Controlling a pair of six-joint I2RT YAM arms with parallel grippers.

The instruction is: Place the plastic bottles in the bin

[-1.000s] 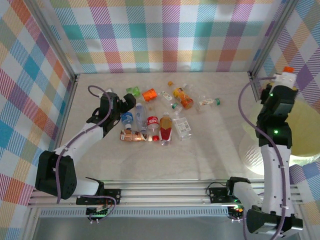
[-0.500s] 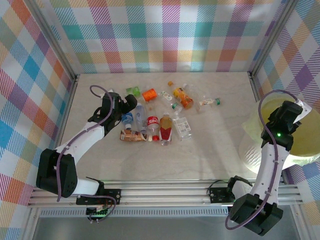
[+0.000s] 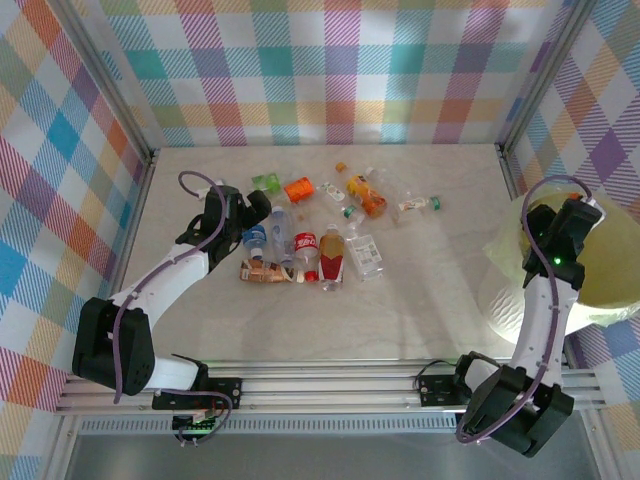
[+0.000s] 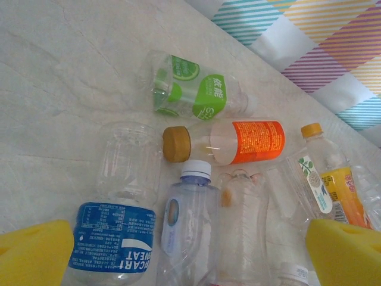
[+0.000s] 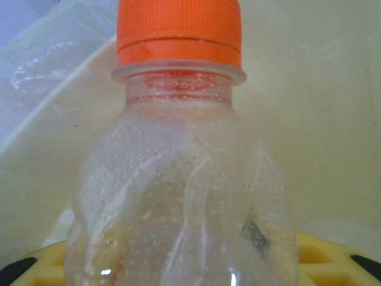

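Lowered since a second ago, right gripper (image 3: 583, 213) now hangs over the bin (image 3: 612, 285), clenched on an orange-capped bottle (image 5: 178, 179); left gripper (image 3: 258, 207) gapes wide above a blue-labelled bottle (image 4: 113, 244) reading "…EAT"

Bright, even overhead light casts soft shadows on the table (image 3: 420, 300); the close bottle (image 5: 178, 196) looks blurred.

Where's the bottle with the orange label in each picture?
Top external: the orange-label bottle lies a little above and left of the picture's middle.
Left wrist: the orange-label bottle lies in the middle, its tan cap pointing left.
Right wrist: here is a different one up close, the orange-cap bottle.
Shared landmark: the green-label bottle lies right beside it in the top external and left wrist views.
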